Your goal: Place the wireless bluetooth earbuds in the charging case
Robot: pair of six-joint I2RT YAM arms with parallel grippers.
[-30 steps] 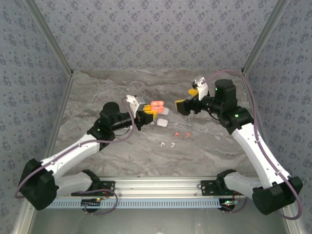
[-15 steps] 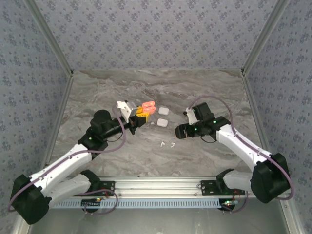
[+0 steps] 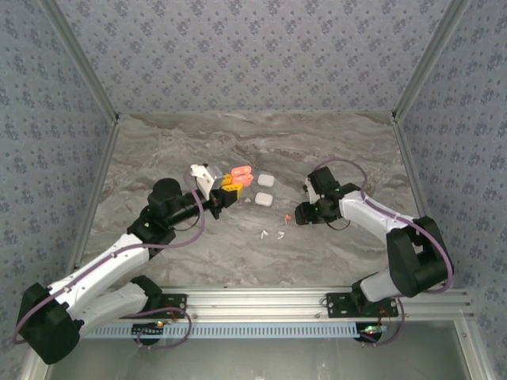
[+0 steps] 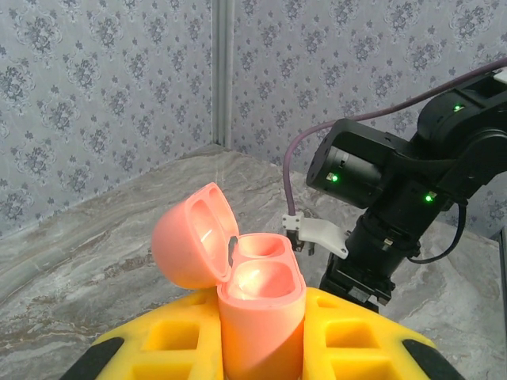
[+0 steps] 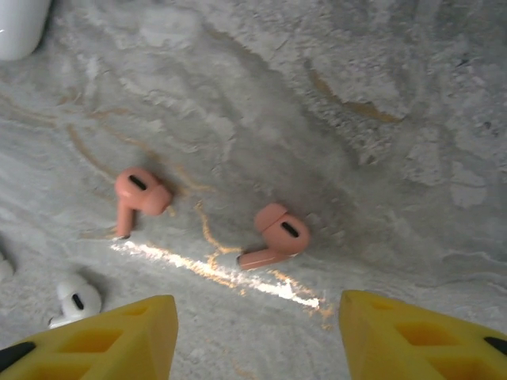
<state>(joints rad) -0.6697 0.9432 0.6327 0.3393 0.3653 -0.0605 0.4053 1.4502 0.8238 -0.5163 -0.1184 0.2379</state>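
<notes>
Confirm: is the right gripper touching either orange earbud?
Apart. In the right wrist view, bare table separates the right gripper from both orange earbuds.

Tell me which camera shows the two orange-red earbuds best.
Right wrist: both small orange-red plastic stemmed earbuds lie large and sharp on the marble tabletop, ahead of the open right pincer. Top external reduces them to a reddish speck beside that pincer. Left wrist faces the open pink plastic case.

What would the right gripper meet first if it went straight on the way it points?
The right gripper points down at the table, jaws open. An orange earbud lies roughly centred ahead of it, so it would likely meet that first, or the marble just beside it. Depth is hard to judge.
</notes>
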